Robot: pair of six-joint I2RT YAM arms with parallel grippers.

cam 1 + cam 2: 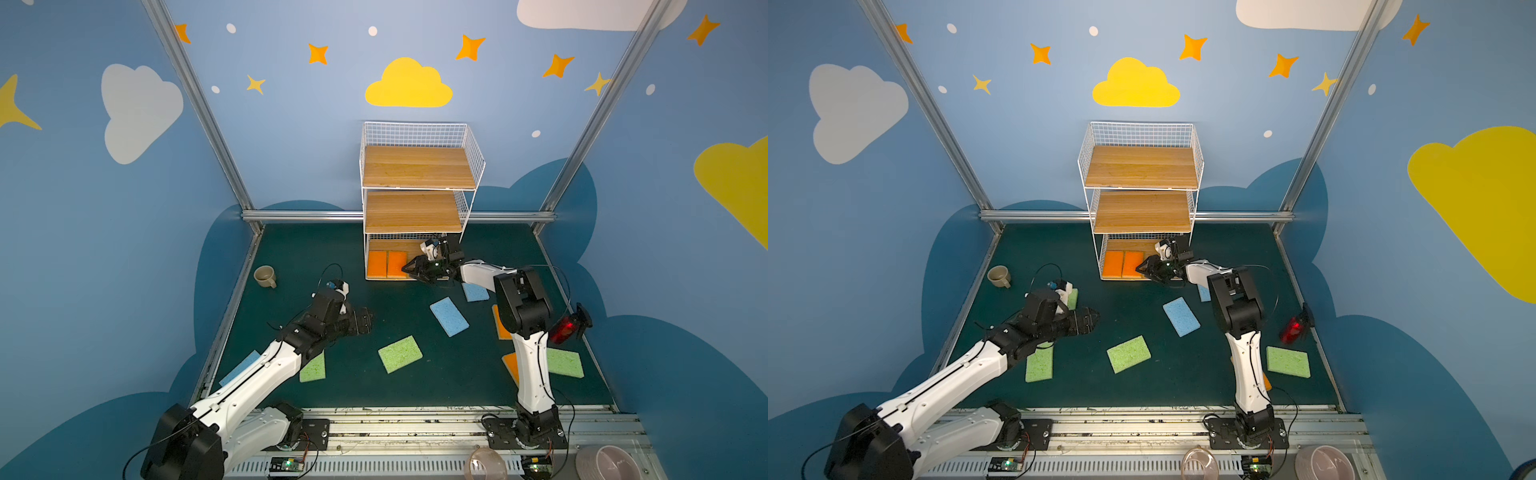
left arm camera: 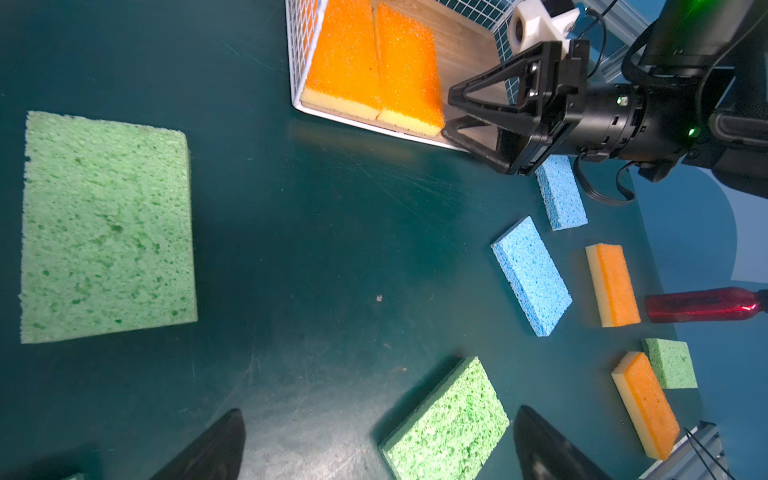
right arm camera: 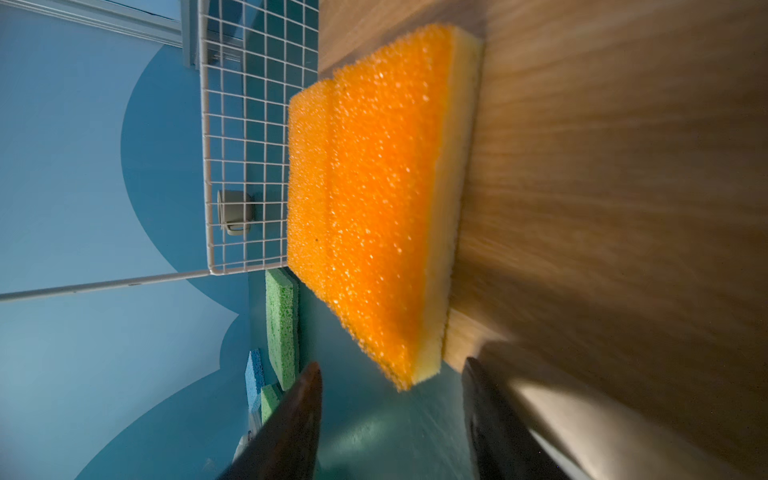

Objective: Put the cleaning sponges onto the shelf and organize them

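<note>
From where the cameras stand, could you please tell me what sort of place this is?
Probably a robot test cell dressed like a nursery: cloud-and-star painted walls, aluminium frame posts, and a left arm and right arm bolted to a rail facing a wire shelf.

It's a robot lab booth dressed up like a nursery: blue walls [image 1: 291, 124] painted with clouds and stars, bare aluminium framing [image 1: 201, 112] at the corners, and a dark green desk [image 1: 374, 395]. A left arm [image 1: 249, 382] and a right arm [image 1: 532, 365] are bolted to a metal rail [image 1: 415, 428] beside an exposed circuit board [image 1: 286, 464].
</note>
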